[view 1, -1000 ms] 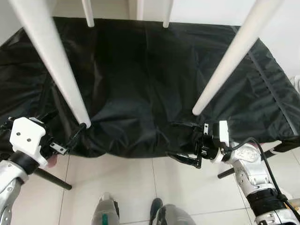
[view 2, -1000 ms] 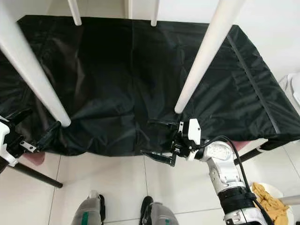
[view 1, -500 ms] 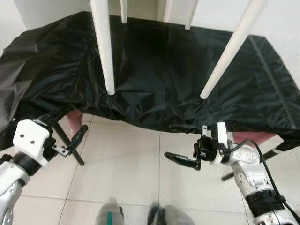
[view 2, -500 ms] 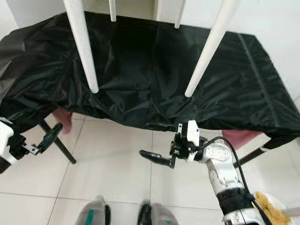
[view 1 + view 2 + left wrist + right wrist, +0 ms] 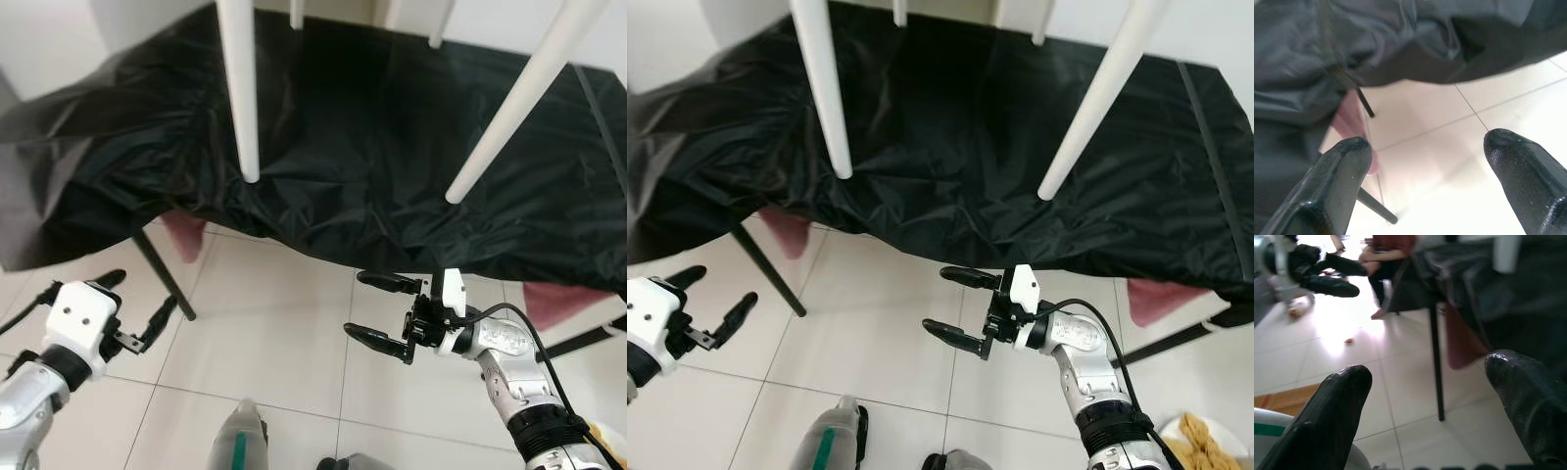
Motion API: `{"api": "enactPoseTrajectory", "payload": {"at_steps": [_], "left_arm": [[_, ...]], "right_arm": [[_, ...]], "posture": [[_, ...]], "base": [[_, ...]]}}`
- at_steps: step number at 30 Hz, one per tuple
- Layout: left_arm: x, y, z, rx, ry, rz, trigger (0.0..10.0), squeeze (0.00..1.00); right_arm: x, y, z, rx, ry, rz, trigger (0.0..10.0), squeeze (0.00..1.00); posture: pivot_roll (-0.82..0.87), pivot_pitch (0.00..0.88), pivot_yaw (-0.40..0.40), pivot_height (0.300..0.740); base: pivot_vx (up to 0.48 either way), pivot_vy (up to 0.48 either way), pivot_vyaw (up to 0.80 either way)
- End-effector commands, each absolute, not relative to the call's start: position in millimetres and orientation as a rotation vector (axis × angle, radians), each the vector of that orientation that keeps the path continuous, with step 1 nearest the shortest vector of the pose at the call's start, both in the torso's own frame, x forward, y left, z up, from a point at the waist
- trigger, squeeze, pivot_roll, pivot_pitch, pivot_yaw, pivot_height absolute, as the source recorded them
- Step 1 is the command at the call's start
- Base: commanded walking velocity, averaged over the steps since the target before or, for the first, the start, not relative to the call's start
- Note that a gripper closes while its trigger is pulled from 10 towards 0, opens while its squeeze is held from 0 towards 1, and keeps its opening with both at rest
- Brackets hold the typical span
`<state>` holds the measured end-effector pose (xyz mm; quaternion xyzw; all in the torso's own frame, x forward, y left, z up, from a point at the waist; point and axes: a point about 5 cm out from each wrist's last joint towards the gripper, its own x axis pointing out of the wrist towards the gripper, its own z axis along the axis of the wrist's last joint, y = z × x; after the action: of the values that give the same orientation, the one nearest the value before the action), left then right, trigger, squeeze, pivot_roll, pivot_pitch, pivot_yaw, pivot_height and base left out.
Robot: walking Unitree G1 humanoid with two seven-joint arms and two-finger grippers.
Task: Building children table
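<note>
Two tools, both spread and empty. My right tool point(image 5: 382, 311) hangs over bare floor point(image 5: 274, 323), fingers wide apart, pointing toward my left, just short of the drooping hem of the black cover point(image 5: 392, 147). My left tool point(image 5: 137, 313) is low at my left side, also parted, nothing between its fingers point(image 5: 1337, 181); ahead of it a thin dark leg point(image 5: 162, 279) of the counter runs down to the tiles.

Further out: the cover drapes the whole counter and sags at the front. Four white legs of the children's table rise over it. Near pair: left leg point(image 5: 238, 88) and right leg point(image 5: 514, 103), their ends close above the cloth; whether they touch it I cannot tell. Far pair: two short stubs at the top edge point(image 5: 296, 12) point(image 5: 443, 20). The tabletop itself is out of frame above. A pink shape point(image 5: 181, 235) shows under the hem. A seated person point(image 5: 1383, 254) appears across the room in my right wrist view.

Risks, as I judge them:
- Neither tool holds the table; if it is not supported from above, it could tip or slide on the slick cloth.
- Reaching in, a finger could snag the loose hem and drag the cover, shifting the legs.
- Left tool is near the dark leg; a careless swing would knock the counter.
- My feet point(image 5: 235, 446) are close under the right tool.
</note>
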<state>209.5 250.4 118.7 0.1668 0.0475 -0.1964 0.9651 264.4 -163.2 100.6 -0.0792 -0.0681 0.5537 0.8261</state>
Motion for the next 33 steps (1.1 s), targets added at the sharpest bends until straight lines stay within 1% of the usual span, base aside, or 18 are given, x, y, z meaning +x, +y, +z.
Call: {"api": "enactPoseTrajectory", "payload": {"at_steps": [1,4,5,6,8,14,23,25,26,29,30,31,33], "left_arm": [[204,252,100,0.305,0.16,-0.401,10.0,0.0],[202,255,78,0.276,0.223,-0.381,10.0,0.0],[202,255,64,0.22,0.261,-0.362,10.0,0.0],[202,255,64,0.22,0.261,-0.362,10.0,0.0],[202,253,47,0.173,0.292,-0.335,10.0,0.0],[200,244,20,0.201,0.332,-0.331,10.0,0.0],[206,236,-2,0.174,0.384,-0.302,10.0,0.0],[210,230,-19,0.129,0.452,-0.254,10.0,0.0],[210,230,-19,0.129,0.452,-0.254,10.0,0.0],[212,216,-39,0.168,0.549,-0.218,10.0,0.0],[212,216,-39,0.168,0.549,-0.218,10.0,0.0],[210,207,-48,0.164,0.599,-0.222,10.0,0.0],[210,207,-48,0.164,0.599,-0.222,10.0,0.0]], "right_arm": [[261,-169,89,-0.168,-0.101,1.131,10.0,0.0],[260,-170,79,-0.155,-0.068,1.081,10.0,0.0],[260,-172,71,-0.148,-0.04,1.034,10.0,0.0],[260,-172,71,-0.148,-0.04,1.034,10.0,0.0],[259,-174,59,-0.154,0.001,0.974,10.0,0.0],[252,-181,36,-0.144,0.088,0.885,10.0,0.0],[255,-187,20,-0.123,0.18,0.746,10.0,0.0],[257,-188,7,-0.067,0.273,0.635,10.0,0.0],[257,-188,7,-0.067,0.273,0.635,10.0,0.0],[255,-190,-14,0.002,0.435,0.481,10.0,0.0],[255,-190,-14,0.002,0.435,0.481,10.0,0.0],[249,-187,-23,0.058,0.492,0.441,10.0,0.0],[249,-187,-23,0.058,0.492,0.441,10.0,0.0]], "posture": [[0.19,0.163,-0.028,0.74],[0.18,0.162,-0.027,0.74],[0.17,0.16,-0.027,0.74],[0.17,0.16,-0.027,0.74],[0.17,0.156,-0.029,0.74],[0.15,0.146,-0.028,0.74],[0.15,0.124,-0.018,0.74],[0.14,0.109,-0.016,0.74],[0.14,0.109,-0.016,0.74],[0.13,0.089,-0.013,0.74],[0.13,0.089,-0.013,0.74],[0.13,0.083,-0.012,0.74],[0.13,0.083,-0.012,0.74]], "base": [[0.0,0.0,0.0],[0.0,0.0,0.0],[0.0,0.0,0.0],[0.0,0.0,0.0],[0.0,0.0,0.0],[0.0,0.0,0.0],[0.0,0.0,0.0],[0.0,0.0,0.0],[0.0,0.0,0.0],[0.0,0.0,0.0],[0.0,0.0,0.0],[0.0,0.0,0.0],[0.0,0.0,0.0]]}}
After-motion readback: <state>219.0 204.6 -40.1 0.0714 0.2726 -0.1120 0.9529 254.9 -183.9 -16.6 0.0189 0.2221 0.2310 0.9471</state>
